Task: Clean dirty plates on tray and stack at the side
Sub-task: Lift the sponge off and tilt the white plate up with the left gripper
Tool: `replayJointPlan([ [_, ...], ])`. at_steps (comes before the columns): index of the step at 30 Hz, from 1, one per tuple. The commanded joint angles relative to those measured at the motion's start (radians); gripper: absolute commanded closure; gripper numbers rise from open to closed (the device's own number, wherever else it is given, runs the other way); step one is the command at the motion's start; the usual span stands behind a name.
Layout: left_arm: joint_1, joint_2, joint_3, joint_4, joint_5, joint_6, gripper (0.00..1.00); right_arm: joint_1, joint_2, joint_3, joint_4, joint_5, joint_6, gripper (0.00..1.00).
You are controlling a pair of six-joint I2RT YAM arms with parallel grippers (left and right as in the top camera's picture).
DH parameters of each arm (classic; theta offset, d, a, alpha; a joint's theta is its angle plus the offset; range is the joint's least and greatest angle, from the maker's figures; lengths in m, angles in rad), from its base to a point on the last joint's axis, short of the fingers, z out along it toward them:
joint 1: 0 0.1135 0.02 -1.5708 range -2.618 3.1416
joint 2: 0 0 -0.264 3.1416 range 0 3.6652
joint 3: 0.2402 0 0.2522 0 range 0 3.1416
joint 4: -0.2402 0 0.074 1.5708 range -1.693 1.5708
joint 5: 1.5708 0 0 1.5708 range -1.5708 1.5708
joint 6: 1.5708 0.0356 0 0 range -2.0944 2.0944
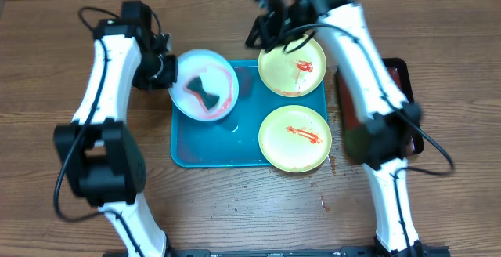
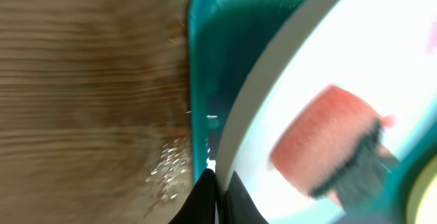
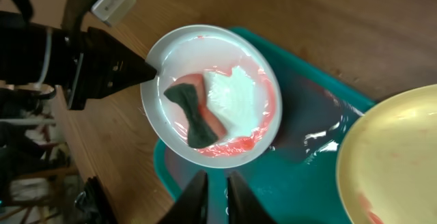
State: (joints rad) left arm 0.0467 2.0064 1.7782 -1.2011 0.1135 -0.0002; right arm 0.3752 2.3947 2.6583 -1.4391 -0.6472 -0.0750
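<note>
A pale light-blue plate hangs tilted over the back left corner of the turquoise tray. My left gripper is shut on its left rim. A dark bow-shaped sponge lies in the plate among red sauce and a white patch. Two yellow-green plates with red smears sit at the tray's right side, one at the back and one in front. My right gripper hovers above the tray beside the blue plate, nearly shut, with nothing in it.
A dark red-brown tray with a black rim lies at the right, partly under my right arm. Red drips spot the wooden table in front of the tray. The front yellow-green plate overhangs the tray's right rim.
</note>
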Motion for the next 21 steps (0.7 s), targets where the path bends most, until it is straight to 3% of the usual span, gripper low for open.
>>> replayJointPlan([
  [1,0.004,-0.085,0.032,-0.011,-0.043,0.016,0.96,-0.003,-0.068,0.027,-0.034,0.042,0.005,0.76],
  [4,0.004,-0.079,0.031,-0.018,-0.043,0.015,0.96,-0.003,-0.067,0.023,-0.076,0.107,0.03,0.66],
  [10,0.004,-0.032,0.03,-0.04,-0.042,-0.023,0.96,0.012,-0.063,0.009,-0.128,0.14,0.032,0.57],
  [21,0.004,0.021,0.03,-0.06,0.111,-0.037,0.96,0.097,-0.063,-0.215,0.01,0.191,0.052,0.56],
])
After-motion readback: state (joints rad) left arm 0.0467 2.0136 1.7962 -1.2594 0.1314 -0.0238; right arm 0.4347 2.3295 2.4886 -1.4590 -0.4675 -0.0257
